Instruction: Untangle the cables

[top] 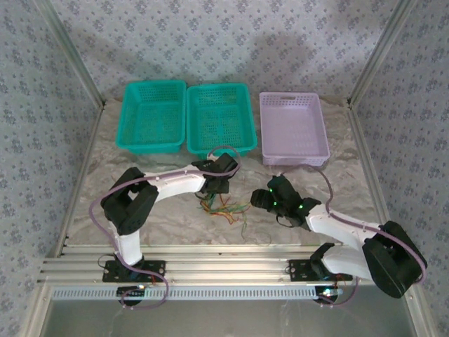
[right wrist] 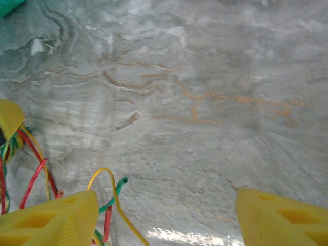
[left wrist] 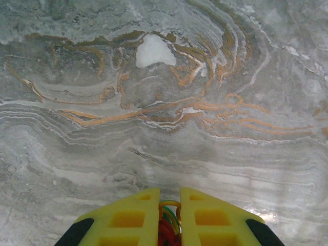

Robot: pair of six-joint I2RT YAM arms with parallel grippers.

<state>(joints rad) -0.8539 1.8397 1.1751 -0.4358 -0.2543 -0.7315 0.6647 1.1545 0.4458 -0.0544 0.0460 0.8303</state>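
1. The left gripper [left wrist: 169, 199] has its yellow jaws almost together, pinching the cables [left wrist: 168, 228]. Red, green and yellow strands are bunched in the narrow gap between them.
2. The right gripper [right wrist: 166, 197] has its jaws spread wide, with cable strands between them. Loose cable ends lie just inside its left finger [right wrist: 56, 218].
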